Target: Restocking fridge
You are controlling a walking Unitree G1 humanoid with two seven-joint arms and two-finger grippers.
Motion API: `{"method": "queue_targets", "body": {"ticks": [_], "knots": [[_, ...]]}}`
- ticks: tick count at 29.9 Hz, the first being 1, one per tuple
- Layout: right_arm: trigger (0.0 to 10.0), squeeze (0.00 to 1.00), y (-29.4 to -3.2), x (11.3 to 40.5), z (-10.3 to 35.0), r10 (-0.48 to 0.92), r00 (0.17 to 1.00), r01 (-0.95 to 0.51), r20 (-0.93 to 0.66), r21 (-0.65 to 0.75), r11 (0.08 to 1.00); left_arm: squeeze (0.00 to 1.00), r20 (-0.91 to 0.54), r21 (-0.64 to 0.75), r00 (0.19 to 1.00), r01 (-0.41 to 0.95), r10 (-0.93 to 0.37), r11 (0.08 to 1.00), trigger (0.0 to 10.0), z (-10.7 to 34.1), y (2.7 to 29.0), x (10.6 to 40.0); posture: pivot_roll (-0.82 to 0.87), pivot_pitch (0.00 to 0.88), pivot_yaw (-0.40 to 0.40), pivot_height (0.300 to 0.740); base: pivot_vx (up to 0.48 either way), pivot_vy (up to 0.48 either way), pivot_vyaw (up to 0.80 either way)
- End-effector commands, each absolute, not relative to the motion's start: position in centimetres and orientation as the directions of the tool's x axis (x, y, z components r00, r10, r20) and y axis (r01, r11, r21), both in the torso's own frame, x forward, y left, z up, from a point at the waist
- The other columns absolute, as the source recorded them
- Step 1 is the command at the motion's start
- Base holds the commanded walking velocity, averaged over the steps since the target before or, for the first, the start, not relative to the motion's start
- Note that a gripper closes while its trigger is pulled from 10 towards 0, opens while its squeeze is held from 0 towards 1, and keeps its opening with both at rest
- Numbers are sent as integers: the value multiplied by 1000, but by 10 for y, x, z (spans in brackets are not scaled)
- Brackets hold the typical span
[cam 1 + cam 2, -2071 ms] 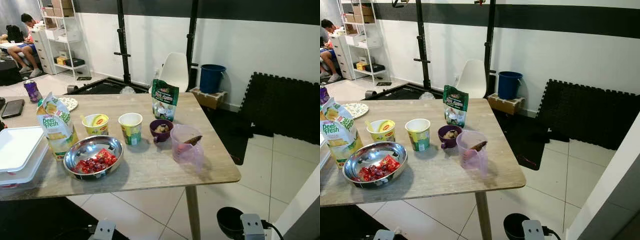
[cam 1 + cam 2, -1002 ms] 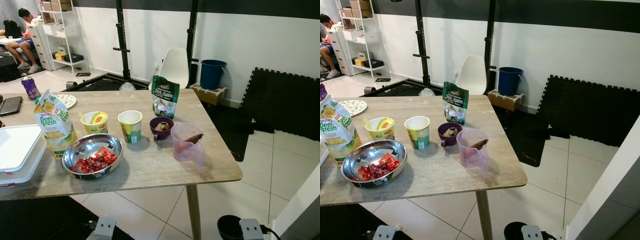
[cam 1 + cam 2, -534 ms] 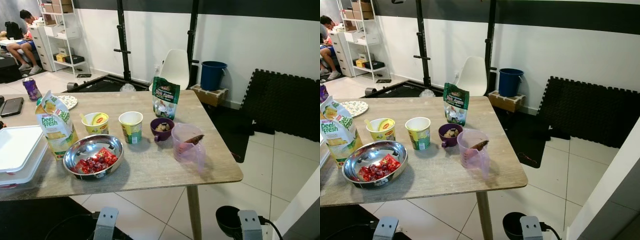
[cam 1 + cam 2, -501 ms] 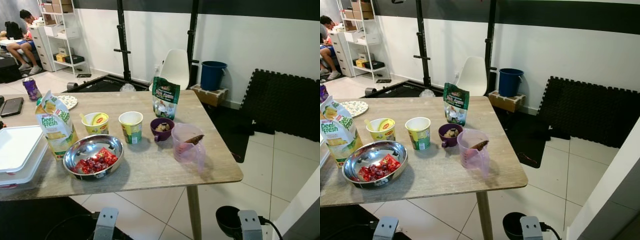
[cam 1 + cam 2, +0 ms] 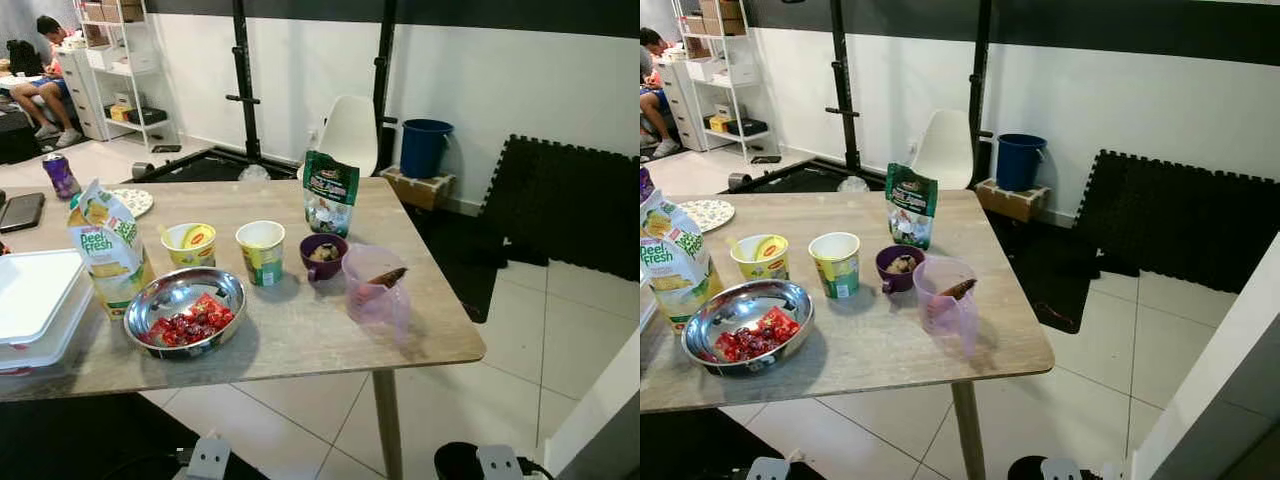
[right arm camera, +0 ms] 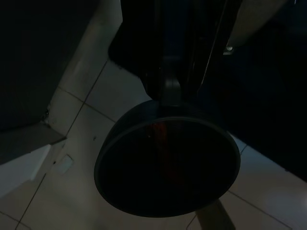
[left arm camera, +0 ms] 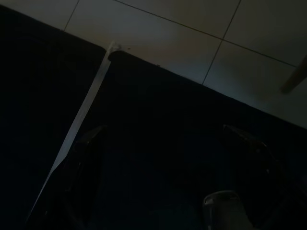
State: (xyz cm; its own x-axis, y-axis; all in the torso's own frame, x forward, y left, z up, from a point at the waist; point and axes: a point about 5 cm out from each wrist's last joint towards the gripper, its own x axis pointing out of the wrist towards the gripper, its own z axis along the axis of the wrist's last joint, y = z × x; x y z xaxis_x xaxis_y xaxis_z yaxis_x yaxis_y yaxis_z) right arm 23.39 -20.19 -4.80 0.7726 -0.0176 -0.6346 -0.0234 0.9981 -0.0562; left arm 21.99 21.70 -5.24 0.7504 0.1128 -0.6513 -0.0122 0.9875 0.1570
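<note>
Wooden table [image 5: 300, 340] laden with food, both arms hanging idle below it.

Compared with half a second ago the view has only bobbed slightly; nothing on the table has moved, so restocking has not begun. Juice carton [image 5: 108, 250], steel bowl [image 5: 185, 310], cups [image 5: 261, 252] and snack bag [image 5: 329, 194] all wait. Left gripper [image 7: 163, 191] hangs spread over dark floor; the right gripper's state cannot be told.

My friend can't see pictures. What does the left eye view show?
A wooden table holds a juice carton, a steel bowl of red sweets, two paper cups, a purple mug, a pink jug and a green pouch. A white chair stands behind it.
</note>
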Motion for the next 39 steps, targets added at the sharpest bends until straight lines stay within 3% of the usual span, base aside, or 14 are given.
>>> {"method": "queue_targets", "body": {"ticks": [1,9,20,39], "knots": [[10000,0,-206,254,-32,-35,822,9,-568,-48,999,0,-632,158,768,-6,105,987,10000,-45,217,231,-8,91,-19,740,0,0,0],[10000,0,-213,276,-13,-54,859,38,-509,-42,998,0,-569,149,816,-21,104,989,10000,-27,217,255,-8,86,-19,740,0,0,0],[10000,0,-213,224,-52,-43,768,-4,-639,-72,997,0,-684,155,719,-27,127,988,10000,-62,220,202,-7,87,-23,740,0,0,0],[10000,0,-212,235,-44,-48,790,10,-612,-66,998,0,-649,155,752,-11,110,988,10000,-52,216,221,-8,82,-15,740,0,0,0]]}}
